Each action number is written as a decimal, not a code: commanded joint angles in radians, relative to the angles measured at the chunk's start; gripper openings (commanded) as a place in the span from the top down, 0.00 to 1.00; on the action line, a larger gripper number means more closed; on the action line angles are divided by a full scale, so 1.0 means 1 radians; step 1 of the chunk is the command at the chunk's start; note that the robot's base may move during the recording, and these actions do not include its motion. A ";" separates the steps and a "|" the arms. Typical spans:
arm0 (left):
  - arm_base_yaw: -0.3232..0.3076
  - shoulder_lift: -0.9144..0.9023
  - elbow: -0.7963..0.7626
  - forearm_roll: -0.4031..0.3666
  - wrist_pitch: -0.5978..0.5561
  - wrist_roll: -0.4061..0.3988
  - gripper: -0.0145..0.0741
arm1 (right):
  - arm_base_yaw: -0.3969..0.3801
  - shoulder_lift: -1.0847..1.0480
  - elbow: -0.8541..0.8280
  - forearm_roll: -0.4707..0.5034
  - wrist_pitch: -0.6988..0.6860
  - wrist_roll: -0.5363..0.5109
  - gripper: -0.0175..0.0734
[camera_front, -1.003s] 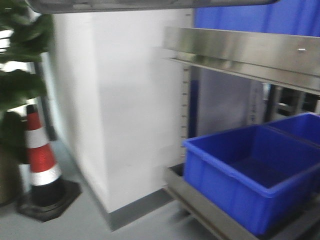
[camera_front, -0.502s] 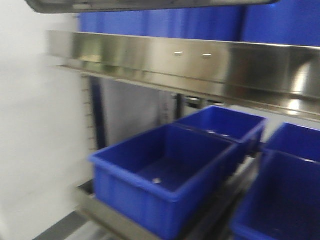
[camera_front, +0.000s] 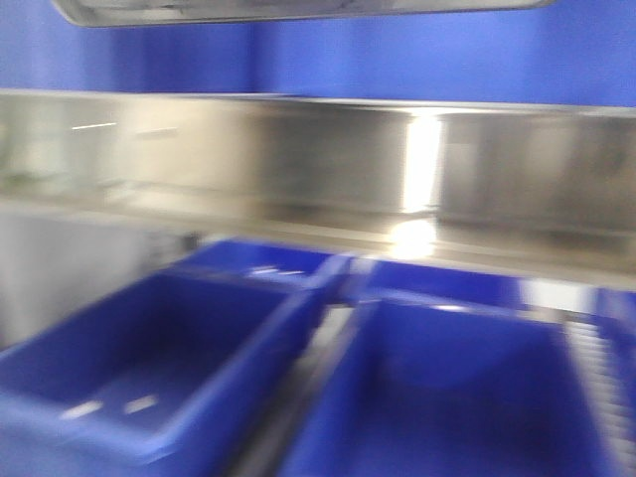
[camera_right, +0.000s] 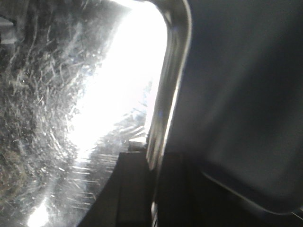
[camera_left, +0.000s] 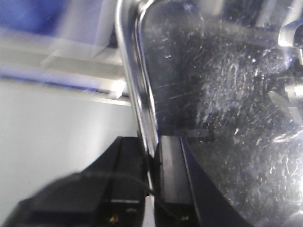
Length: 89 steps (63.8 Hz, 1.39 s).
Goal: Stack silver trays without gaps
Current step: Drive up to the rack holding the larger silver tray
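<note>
A silver tray (camera_left: 218, 94) with a scratched shiny bottom and a thin out-turned rim fills the left wrist view. My left gripper (camera_left: 152, 165) is shut on its left rim. The same tray (camera_right: 71, 118) shows in the right wrist view, with strong glare on it. My right gripper (camera_right: 154, 189) is shut on its right rim. In the front view the tray's edge (camera_front: 298, 10) runs along the very top of the frame, held up high. No other silver tray is in view.
A long brushed-steel shelf band (camera_front: 318, 159) spans the front view. Below it stand open blue crates, one at the left (camera_front: 129, 368) and one at the right (camera_front: 447, 397), with more behind. A blue surface (camera_front: 397, 60) lies above the band. The view is motion-blurred.
The front view has swept right: the white wall and the traffic cone have left the frame, and the shelf band and blue crates now fill it. The tray stays at the top.
</note>
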 commanded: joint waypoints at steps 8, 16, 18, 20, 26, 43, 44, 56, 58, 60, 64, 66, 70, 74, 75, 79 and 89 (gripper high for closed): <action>-0.009 -0.037 -0.024 0.011 0.059 0.031 0.89 | 0.000 -0.043 -0.029 -0.019 0.033 -0.018 0.75; -0.009 -0.037 -0.024 0.011 0.059 0.031 0.89 | 0.000 -0.043 -0.029 -0.019 0.033 -0.018 0.75; -0.009 -0.037 -0.024 0.011 0.059 0.031 0.89 | 0.000 -0.043 -0.029 -0.019 0.033 -0.018 0.75; -0.009 -0.037 -0.024 0.011 0.059 0.031 0.89 | 0.000 -0.043 -0.029 -0.019 0.033 -0.018 0.75; -0.009 -0.037 -0.024 0.011 0.059 0.031 0.89 | 0.000 -0.043 -0.029 -0.019 0.033 -0.018 0.75; -0.009 -0.037 -0.024 0.011 0.059 0.031 0.89 | 0.000 -0.043 -0.029 -0.019 0.033 -0.018 0.75; -0.009 -0.037 -0.024 0.011 0.059 0.031 0.89 | 0.000 -0.043 -0.029 -0.019 0.033 -0.018 0.75; -0.009 -0.037 -0.024 0.011 0.059 0.031 0.89 | 0.000 -0.043 -0.029 -0.019 0.033 -0.018 0.75; -0.009 -0.037 -0.024 0.011 0.059 0.031 0.89 | 0.000 -0.043 -0.029 -0.019 0.033 -0.018 0.75; -0.009 -0.037 -0.024 0.011 0.059 0.031 0.89 | 0.000 -0.043 -0.029 -0.019 0.033 -0.018 0.75; -0.009 -0.037 -0.024 0.011 0.059 0.031 0.89 | 0.000 -0.043 -0.029 -0.019 0.033 -0.018 0.75; -0.009 -0.037 -0.024 0.011 0.059 0.031 0.89 | 0.000 -0.043 -0.029 -0.019 0.033 -0.018 0.75; -0.009 -0.037 -0.024 0.011 0.059 0.031 0.89 | 0.000 -0.043 -0.029 -0.019 0.033 -0.018 0.75; -0.009 -0.037 -0.024 0.011 0.059 0.031 0.89 | 0.000 -0.043 -0.029 -0.019 0.033 -0.018 0.75; -0.009 -0.037 -0.024 0.011 0.059 0.031 0.89 | 0.000 -0.043 -0.029 -0.019 0.033 -0.018 0.75; -0.009 -0.037 -0.024 0.011 0.059 0.031 0.89 | 0.000 -0.043 -0.029 -0.019 0.033 -0.018 0.75; -0.009 -0.037 -0.024 0.011 0.059 0.031 0.89 | 0.000 -0.043 -0.029 -0.019 0.033 -0.018 0.75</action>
